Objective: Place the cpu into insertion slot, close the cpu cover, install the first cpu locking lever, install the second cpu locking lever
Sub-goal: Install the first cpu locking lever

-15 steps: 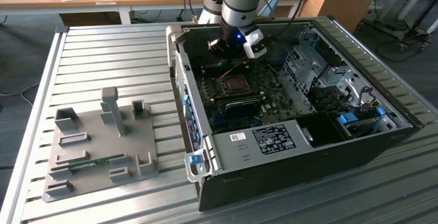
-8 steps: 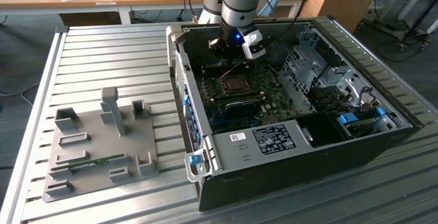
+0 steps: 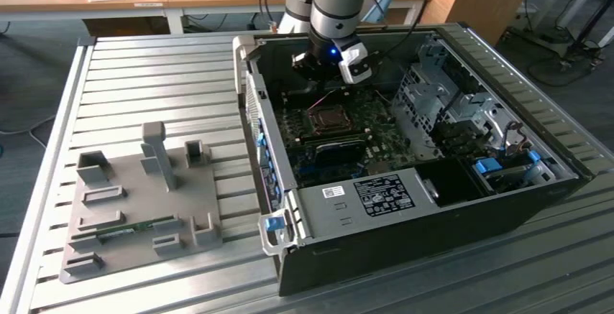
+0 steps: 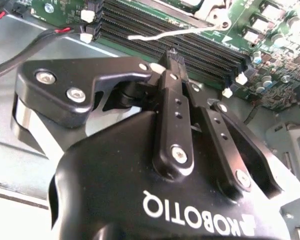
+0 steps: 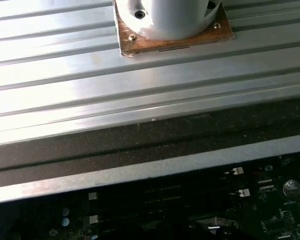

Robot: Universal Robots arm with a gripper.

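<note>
My gripper (image 3: 320, 84) hangs inside the open computer case, over the far part of the motherboard (image 3: 384, 138). In the second wrist view its two black fingers (image 4: 172, 110) meet at the tips, shut, with nothing visible between them. Just beyond the tips (image 4: 172, 55) a thin silver locking lever (image 4: 162, 34) lies across the memory slots. A corner of the cpu cover's metal frame (image 4: 202, 10) shows past it. In the exterior view the cpu socket (image 3: 331, 118) is a metal-framed square with a dark middle, nearer than the gripper. I cannot make out the cpu.
The case walls (image 3: 251, 113) and a drive cage (image 3: 436, 95) hem in the board. Black and red cables (image 4: 20, 55) run beside the gripper. A grey fixture plate (image 3: 144, 199) sits on the slatted table at the exterior view's left. The arm's base (image 5: 167, 20) stands on the slats.
</note>
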